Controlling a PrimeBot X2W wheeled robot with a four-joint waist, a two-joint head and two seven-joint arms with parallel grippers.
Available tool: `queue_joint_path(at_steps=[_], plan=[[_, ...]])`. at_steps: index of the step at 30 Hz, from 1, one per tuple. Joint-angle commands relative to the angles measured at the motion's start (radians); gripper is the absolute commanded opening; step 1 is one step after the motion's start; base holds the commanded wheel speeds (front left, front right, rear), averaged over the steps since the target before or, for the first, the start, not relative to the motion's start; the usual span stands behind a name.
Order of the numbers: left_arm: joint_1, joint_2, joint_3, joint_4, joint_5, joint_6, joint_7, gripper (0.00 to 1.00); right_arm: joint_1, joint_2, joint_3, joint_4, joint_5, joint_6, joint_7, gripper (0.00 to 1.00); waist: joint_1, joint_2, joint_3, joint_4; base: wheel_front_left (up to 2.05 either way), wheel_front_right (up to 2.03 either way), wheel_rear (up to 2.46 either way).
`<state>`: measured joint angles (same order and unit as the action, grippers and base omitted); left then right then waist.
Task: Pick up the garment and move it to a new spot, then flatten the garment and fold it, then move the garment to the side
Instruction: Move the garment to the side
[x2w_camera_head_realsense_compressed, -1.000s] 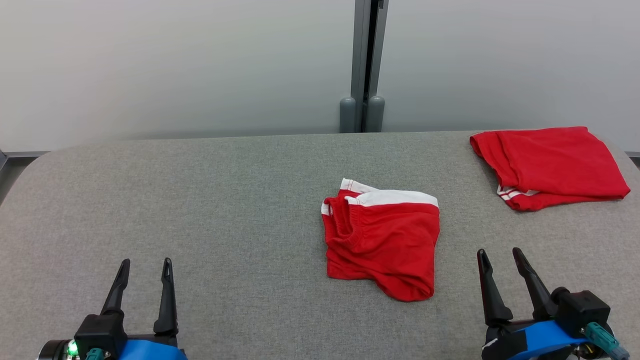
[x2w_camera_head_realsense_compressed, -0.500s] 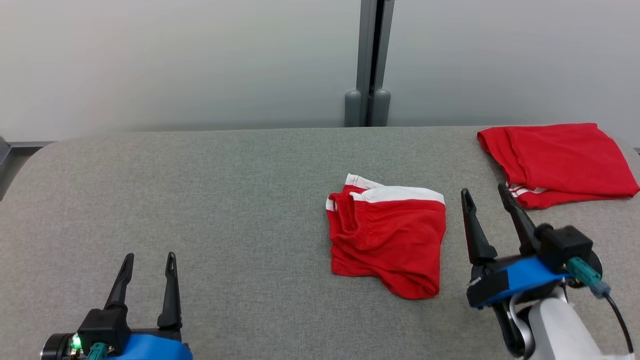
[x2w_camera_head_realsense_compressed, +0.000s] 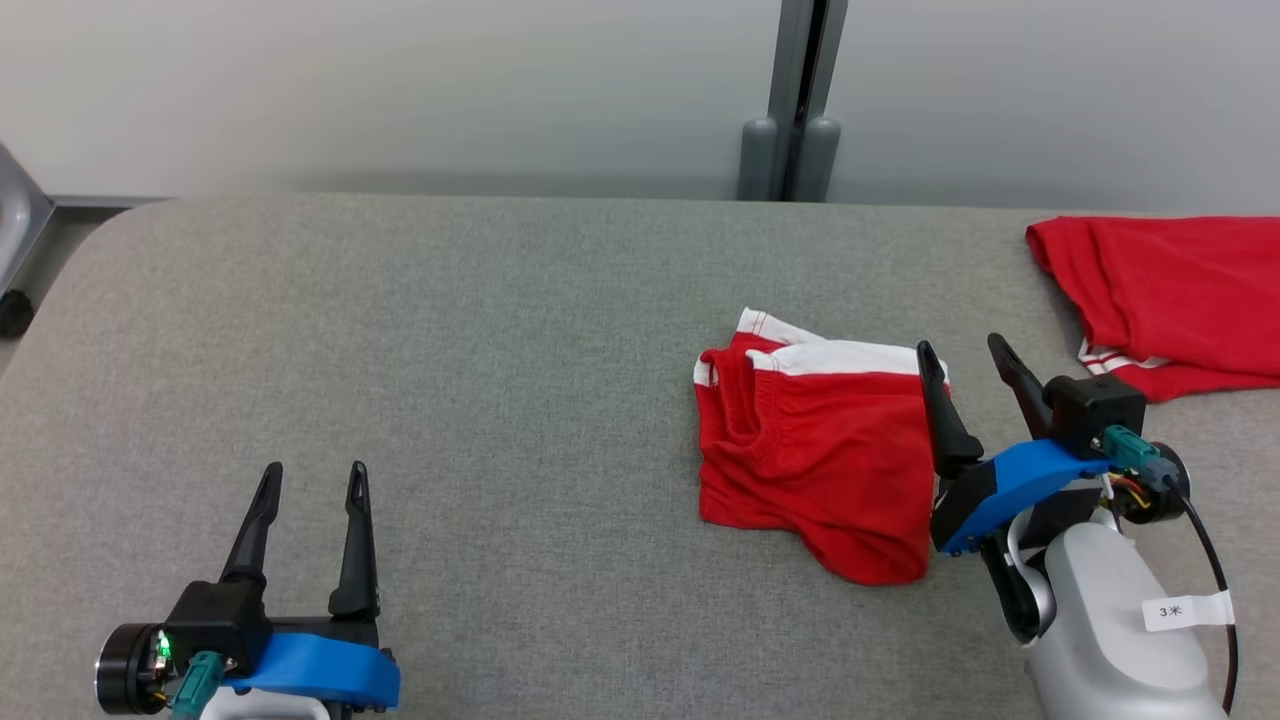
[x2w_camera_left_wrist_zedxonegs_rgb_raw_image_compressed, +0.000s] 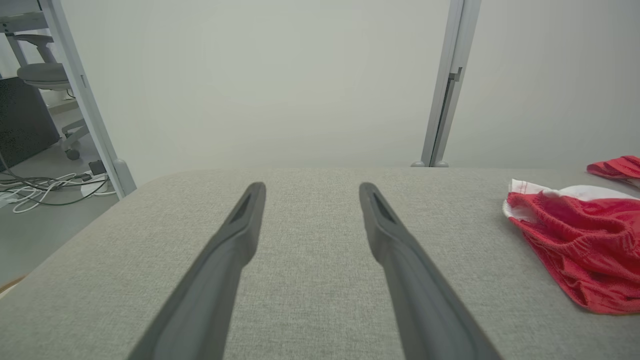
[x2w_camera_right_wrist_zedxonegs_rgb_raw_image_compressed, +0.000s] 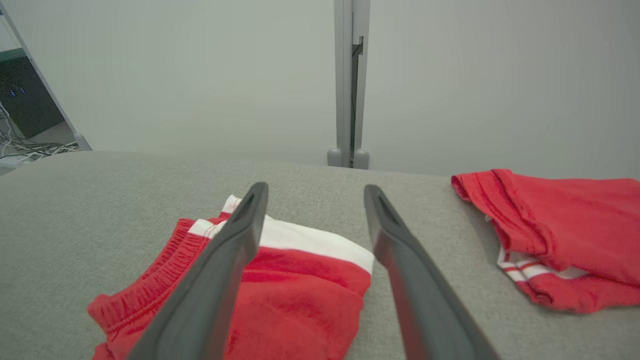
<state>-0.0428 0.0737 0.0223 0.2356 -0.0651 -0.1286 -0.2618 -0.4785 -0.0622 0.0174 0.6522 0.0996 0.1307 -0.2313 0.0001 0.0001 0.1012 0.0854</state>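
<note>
Hiding garment (x2w_camera_head_realsense_compressed: 812, 445) edge: right fingers (x2w_camera_head_realsense_compressed: 938, 415)

The left pincer (x2w_camera_left_wrist_zedxonegs_rgb_raw_image_compressed: 311, 189) held its two long dark fingers spread wide apart above the grey cloth-covered table (x2w_camera_left_wrist_zedxonegs_rgb_raw_image_compressed: 310, 300), whose weave showed between them. At the right of the view a crumpled red garment (x2w_camera_left_wrist_zedxonegs_rgb_raw_image_compressed: 575, 235) with a white band and a gathered elastic waist lay on the table, well apart from the fingers. Beyond it, at the right edge, a sliver of a second red garment (x2w_camera_left_wrist_zedxonegs_rgb_raw_image_compressed: 617, 166) showed. A pale wall with a grey upright post (x2w_camera_left_wrist_zedxonegs_rgb_raw_image_compressed: 447, 85) stood behind the table. At the far left, an office chair (x2w_camera_left_wrist_zedxonegs_rgb_raw_image_compressed: 42, 75) and loose cables (x2w_camera_left_wrist_zedxonegs_rgb_raw_image_compressed: 45, 187) sat on the floor.
</note>
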Motion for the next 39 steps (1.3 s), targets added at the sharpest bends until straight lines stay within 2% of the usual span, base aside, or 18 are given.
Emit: queue_joint_path(at_steps=[1, 15, 25, 26, 27, 28, 32, 39], plan=[[-0.015, 0.0, 0.001, -0.003, -0.004, 0.0, -0.004, 1.0, -0.018, -0.002, -0.009, 0.025, -0.007, 0.0, -0.008, 1.0, -0.0001, -0.0001, 0.019, 0.013, 0.0, 0.0, 0.0], [-0.071, -0.002, -0.017, 0.004, -0.013, -0.002, -0.004, 1.0, -0.066, 0.01, -0.093, 0.328, -0.034, 0.0, -0.033, 1.0, -0.0001, -0.0001, 0.097, 0.04, 0.0, 0.0, 0.0], [-0.101, -0.002, -0.038, 0.017, -0.017, -0.003, -0.004, 1.0, -0.07, 0.012, 0.067, 0.361, 0.142, 0.0, -0.031, 1.0, -0.0001, -0.0001, 0.115, 0.043, 0.0, 0.0, 0.0], [-0.103, -0.001, -0.039, 0.018, -0.019, -0.003, -0.004, 1.0, -0.069, 0.013, 0.084, 0.369, 0.158, 0.0, -0.031, 0.82, -0.0001, -0.0001, 0.116, 0.043, 0.0, 0.0, 0.0], [-0.106, 0.0, -0.041, 0.019, -0.02, -0.003, -0.004, 1.0, -0.07, 0.014, 0.095, 0.375, 0.168, 0.0, -0.03, 0.39, -0.0001, -0.0001, 0.118, 0.042, 0.0, 0.0, 0.0], [-0.107, 0.001, -0.043, 0.02, -0.021, -0.003, -0.004, 1.0, -0.072, 0.014, 0.101, 0.377, 0.174, 0.0, -0.03, 0.0, -0.0001, -0.0001, 0.118, 0.042, 0.0, 0.0, 0.0], [-0.105, 0.004, -0.047, 0.022, -0.026, -0.003, -0.004, 1.0, -0.085, 0.012, 0.085, 0.378, 0.164, 0.0, -0.031, 0.0, -0.0001, -0.0001, 0.121, 0.039, 0.0, 0.0, 0.0], [-0.112, 0.001, -0.055, 0.011, -0.035, -0.003, -0.004, 1.0, -0.133, -0.018, 0.038, 0.322, 0.061, 0.0, -0.033, 0.0, -0.0001, -0.0001, 0.135, 0.034, 0.0, 0.0, 0.0]])
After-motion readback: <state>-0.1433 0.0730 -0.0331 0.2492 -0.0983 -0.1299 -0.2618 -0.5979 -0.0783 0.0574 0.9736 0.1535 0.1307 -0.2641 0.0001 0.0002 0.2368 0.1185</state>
